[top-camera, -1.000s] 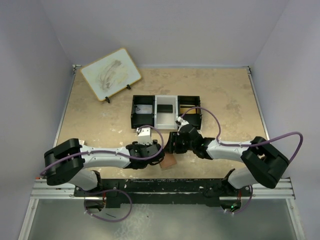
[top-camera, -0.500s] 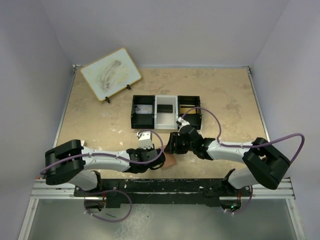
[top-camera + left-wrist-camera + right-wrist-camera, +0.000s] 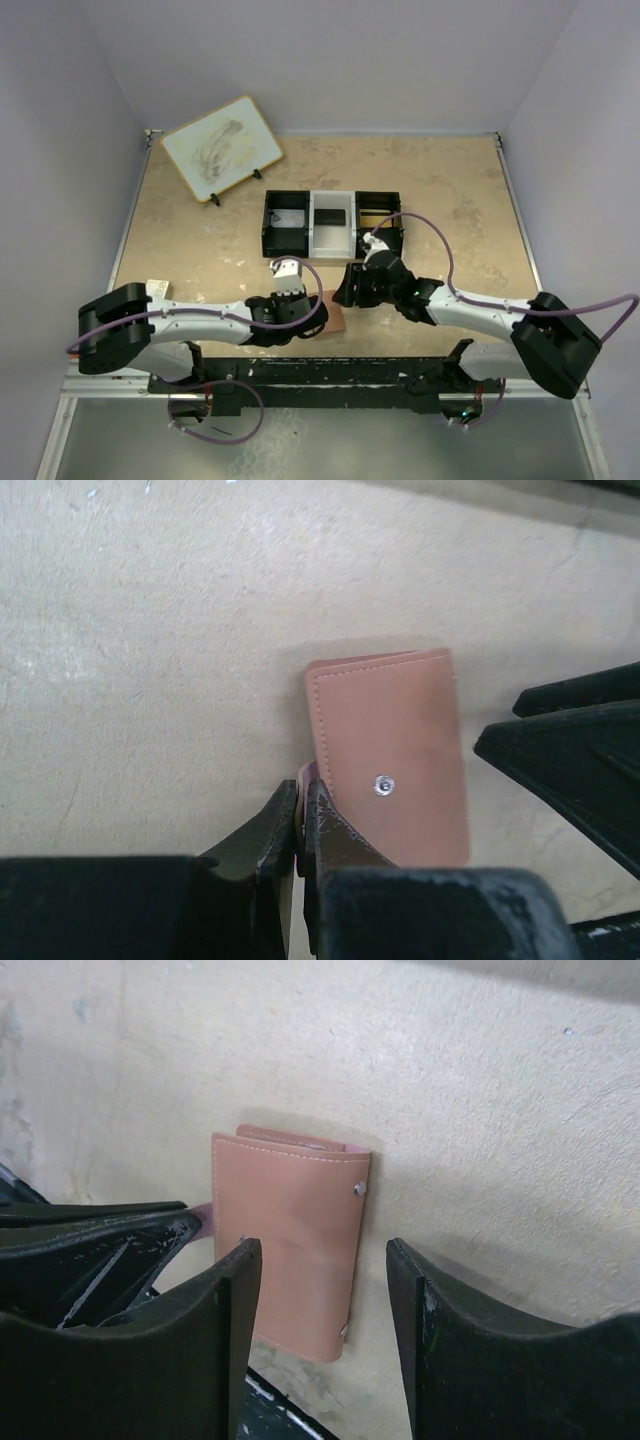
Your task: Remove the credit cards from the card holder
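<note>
The card holder [image 3: 339, 317] is a closed reddish-brown leather wallet lying flat on the table near the front edge, also seen in the left wrist view [image 3: 390, 740] and the right wrist view [image 3: 290, 1245]. My left gripper [image 3: 318, 316] [image 3: 301, 802] is shut on a thin mauve edge at the holder's corner. My right gripper [image 3: 347, 296] [image 3: 323, 1252] hangs open just above the holder, one finger over its cover and the other over bare table. No credit cards show; they are hidden.
A black-white-black three-compartment tray [image 3: 333, 222] stands just behind the grippers. A white board with a wooden rim [image 3: 220, 148] leans at the back left. A small white tag [image 3: 157, 288] lies by the left arm. The black rail [image 3: 350, 375] runs along the front edge.
My left gripper has closed on the holder's edge, its elbow drawing back to the left. The right arm's elbow has swung out to the right, its gripper still open.
</note>
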You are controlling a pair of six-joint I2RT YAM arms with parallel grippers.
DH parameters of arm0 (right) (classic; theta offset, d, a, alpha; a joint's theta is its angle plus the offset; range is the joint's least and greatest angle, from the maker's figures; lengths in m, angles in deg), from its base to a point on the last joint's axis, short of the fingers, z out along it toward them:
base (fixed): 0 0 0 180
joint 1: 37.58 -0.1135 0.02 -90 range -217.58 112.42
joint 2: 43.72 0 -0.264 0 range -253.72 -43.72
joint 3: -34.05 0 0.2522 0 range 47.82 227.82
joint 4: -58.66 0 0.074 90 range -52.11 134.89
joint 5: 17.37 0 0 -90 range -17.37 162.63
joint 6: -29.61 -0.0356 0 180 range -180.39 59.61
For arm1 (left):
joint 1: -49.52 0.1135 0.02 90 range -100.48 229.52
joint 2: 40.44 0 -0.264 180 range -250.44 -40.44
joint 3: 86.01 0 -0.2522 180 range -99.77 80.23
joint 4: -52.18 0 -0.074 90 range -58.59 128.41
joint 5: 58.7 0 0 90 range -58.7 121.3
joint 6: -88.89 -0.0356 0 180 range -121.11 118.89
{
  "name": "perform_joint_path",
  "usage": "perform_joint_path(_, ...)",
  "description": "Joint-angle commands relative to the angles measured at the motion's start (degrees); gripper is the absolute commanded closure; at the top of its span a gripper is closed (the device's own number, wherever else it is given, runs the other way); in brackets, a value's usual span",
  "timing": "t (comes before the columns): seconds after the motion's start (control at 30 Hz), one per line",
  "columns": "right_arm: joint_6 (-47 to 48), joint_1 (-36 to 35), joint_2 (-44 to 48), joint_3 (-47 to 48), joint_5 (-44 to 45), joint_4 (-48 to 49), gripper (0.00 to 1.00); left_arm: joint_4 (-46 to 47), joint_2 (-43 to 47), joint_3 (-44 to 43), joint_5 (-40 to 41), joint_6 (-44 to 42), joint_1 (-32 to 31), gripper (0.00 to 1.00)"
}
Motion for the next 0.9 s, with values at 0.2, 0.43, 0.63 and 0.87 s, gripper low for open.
perform_joint_path(0.2, -5.89, -0.2, 14.61, -3.09, 12.53, -7.38, 0.43, 8.85, 7.63, -4.03, -5.06, -14.13, -0.53, 1.0)
perform_joint_path(0.43, -8.14, -0.14, 23.41, -3.12, 21.23, -14.01, 0.42, 14.86, 5.89, -6.96, -10.98, -17.36, -0.73, 1.0)
perform_joint_path(0.63, -8.94, -0.13, 28.2, -3.27, 24.38, -17.28, 0.43, 13.84, 4.83, -11.57, -10.79, -18.93, -0.73, 1.0)
perform_joint_path(0.87, -5.28, -0.13, 29.14, -4.44, 18.21, -12.25, 0.45, 3.93, 4.67, -7.17, -2.42, -13.97, -0.72, 1.0)
